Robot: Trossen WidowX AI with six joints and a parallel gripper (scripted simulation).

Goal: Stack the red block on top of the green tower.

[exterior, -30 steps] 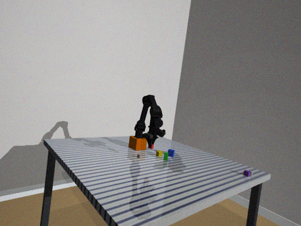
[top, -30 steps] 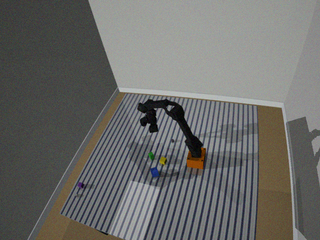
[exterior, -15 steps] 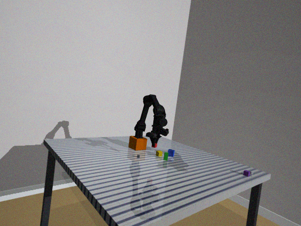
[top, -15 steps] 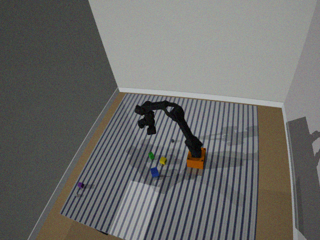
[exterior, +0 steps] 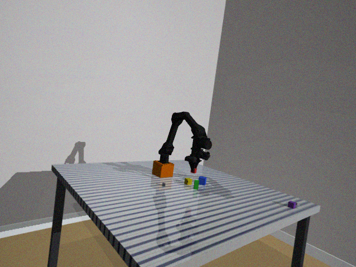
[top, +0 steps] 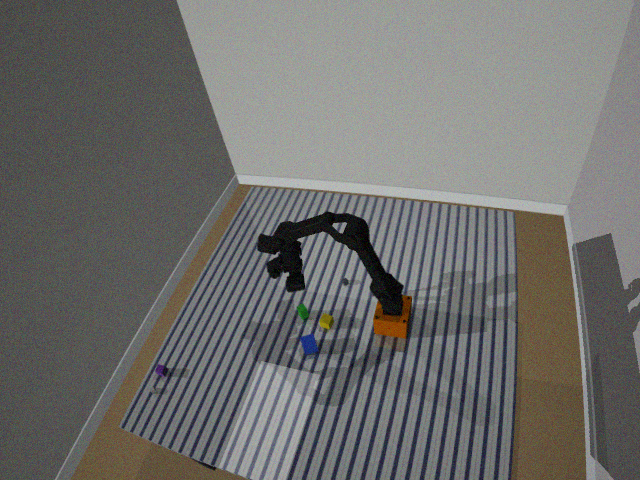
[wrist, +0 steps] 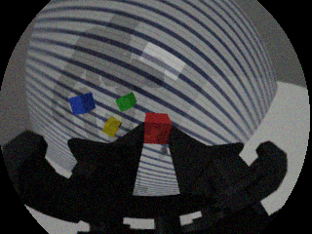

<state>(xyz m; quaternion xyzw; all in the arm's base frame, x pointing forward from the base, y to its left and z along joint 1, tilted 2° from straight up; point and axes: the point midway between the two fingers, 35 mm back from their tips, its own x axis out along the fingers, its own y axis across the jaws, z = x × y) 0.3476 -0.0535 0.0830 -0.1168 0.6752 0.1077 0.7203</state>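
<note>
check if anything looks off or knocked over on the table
Nothing stands out. The green tower stands upright between the yellow block and blue block. The red block is held in the gripper above the table. A purple block sits alone near the table's corner.

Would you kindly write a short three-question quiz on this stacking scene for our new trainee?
1. True or false: the gripper is shut on the red block.
2. Which block lies far from the others, near a table corner? A yellow block B purple block C blue block
3. Fill in: the arm stands on an ___ base.

Key: 1 true; 2 B; 3 orange.
</note>
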